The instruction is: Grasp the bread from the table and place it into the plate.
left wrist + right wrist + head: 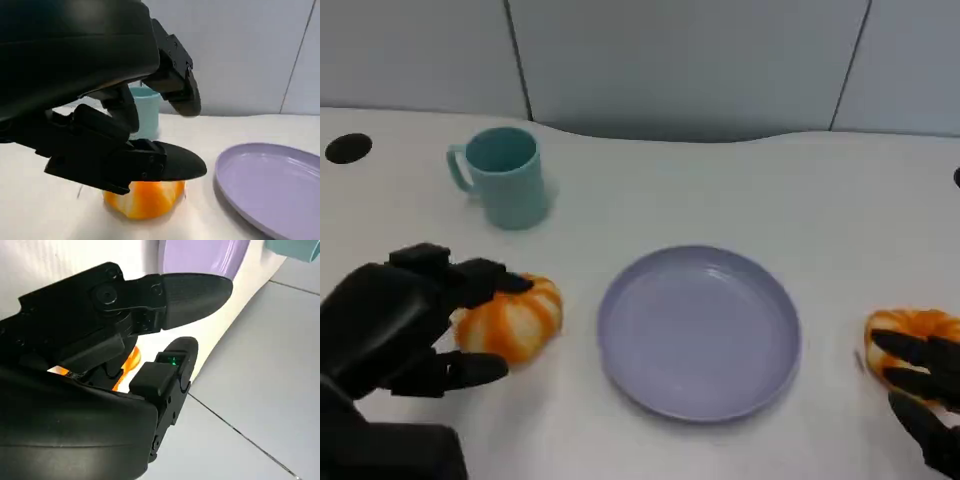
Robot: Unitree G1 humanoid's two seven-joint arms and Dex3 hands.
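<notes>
An orange-and-white bread [515,320] lies on the white table left of the lavender plate [700,330]. My left hand [390,330] is at the bread's left side, with one finger over its top and the thumb [460,370] low beside it, fingers apart. In the left wrist view the bread [145,200] sits under the spread fingers [165,165], with the plate [270,185] beside it. A second bread [910,335] lies right of the plate. My right hand [925,390] hovers over its near side with fingers apart. Part of this bread [131,360] shows between that hand's fingers [190,290].
A teal mug [505,178] stands behind the left bread, handle to the left; it also shows as the mug [147,112] behind my left fingers. The table's far edge curves along a grey wall. A black hole [348,148] marks the far left.
</notes>
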